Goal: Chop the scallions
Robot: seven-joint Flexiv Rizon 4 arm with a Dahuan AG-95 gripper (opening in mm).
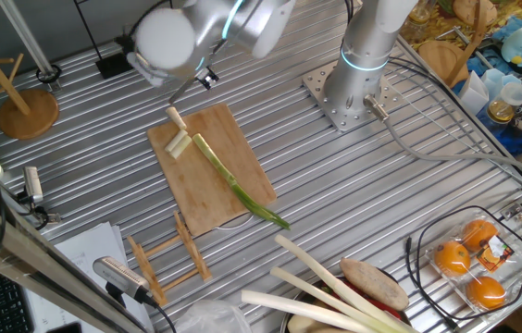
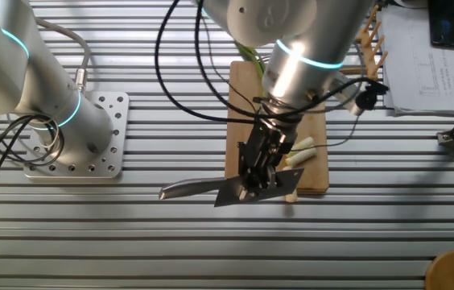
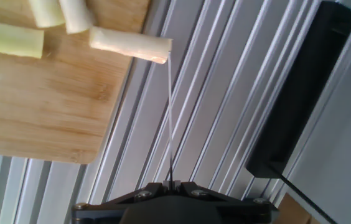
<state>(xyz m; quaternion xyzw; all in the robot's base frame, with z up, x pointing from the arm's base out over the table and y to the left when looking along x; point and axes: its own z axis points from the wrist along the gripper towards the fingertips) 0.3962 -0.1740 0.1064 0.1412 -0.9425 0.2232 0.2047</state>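
- The gripper (image 2: pixel 261 165) is clamped on the knife (image 2: pixel 235 190).
- The scallion (image 1: pixel 233 185) lies diagonally along the board (image 1: pixel 210 166), beyond the blade, which hangs over the cut pieces (image 2: pixel 301 150).

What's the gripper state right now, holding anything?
Gripper: closed on the knife, blade held over the cutting board's end, by the cut scallion pieces.

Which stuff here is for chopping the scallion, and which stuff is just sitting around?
For the job:
scallion stalk
cut scallion pieces
wooden cutting board
knife
gripper holding it

Just lying about:
thick pale stalks
oranges in wrap
small wooden rack
papers
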